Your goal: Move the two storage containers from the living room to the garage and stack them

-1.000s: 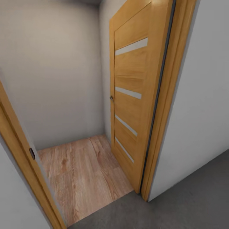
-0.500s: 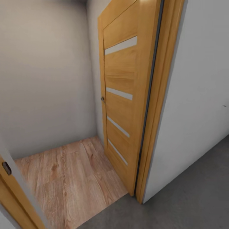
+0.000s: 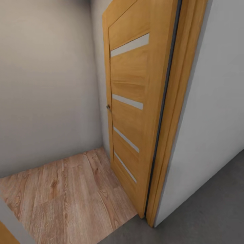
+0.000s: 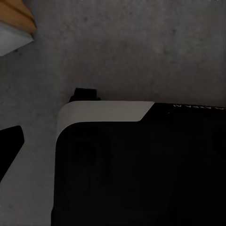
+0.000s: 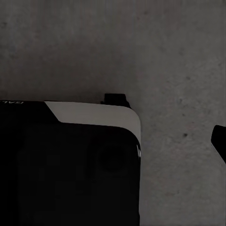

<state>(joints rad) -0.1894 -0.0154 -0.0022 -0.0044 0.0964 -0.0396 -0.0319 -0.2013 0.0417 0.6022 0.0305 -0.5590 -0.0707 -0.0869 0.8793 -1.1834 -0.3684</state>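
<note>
At garage doorway: orange-wood door (image 3: 130,101) ajar, wood-plank floor (image 3: 67,196) beyond, grey concrete floor (image 3: 210,210) under me. Containers unseen; expect light, stiff, grip rims. My claws' state: cannot tell

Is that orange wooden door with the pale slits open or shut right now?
Open. The door is swung away from its frame, against the inner wall, and wood-plank flooring shows through the doorway beyond the grey concrete floor.

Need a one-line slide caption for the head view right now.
Open orange-wood door with four pale slits, wood-plank flooring beyond the threshold, grey concrete floor in front.
</note>
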